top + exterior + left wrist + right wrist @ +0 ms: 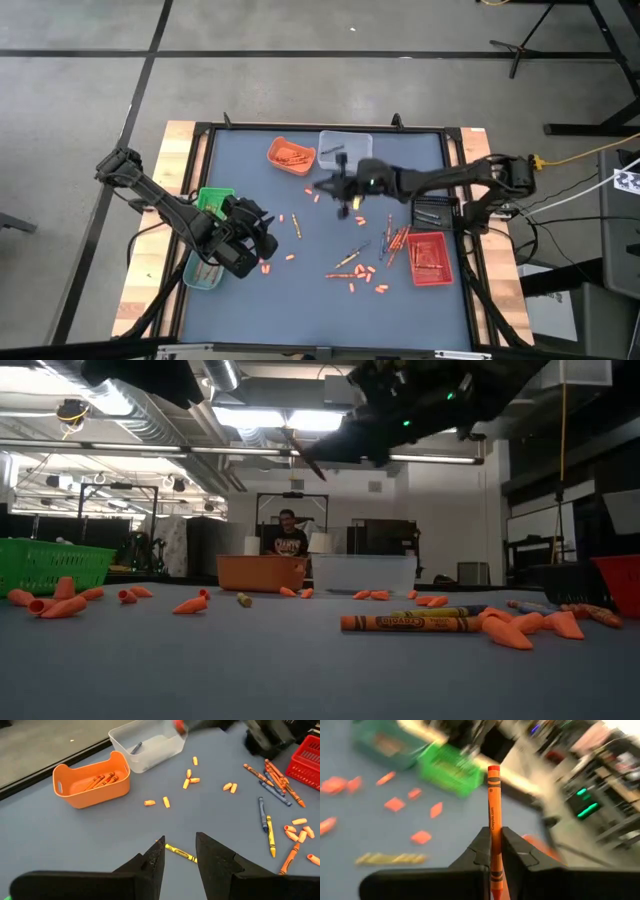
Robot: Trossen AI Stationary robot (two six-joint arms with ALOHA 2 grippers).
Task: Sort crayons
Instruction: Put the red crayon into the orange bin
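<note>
R gripper (494,851) is up above the middle of the surface (300,290), near the clear tray (345,146); jaws clamped tight on an orange crayon (493,805), which sticks straight out past the fingertips. In the low view the same crayon (303,462) hangs tilted in the air, well off the surface.

L gripper (176,856) is raised at the left side, beside the green basket (214,200); jaws parted w/ a clear gap, nothing between them. A yellow crayon (180,854) lies on the surface just ahead of its fingertips.

Orange tray (91,778) holds several orange crayons; red basket (431,258) at right holds some too. Loose crayons and short orange bits (366,275) are scattered across the middle and right of the surface. A person (290,538) sits in the room beyond.
</note>
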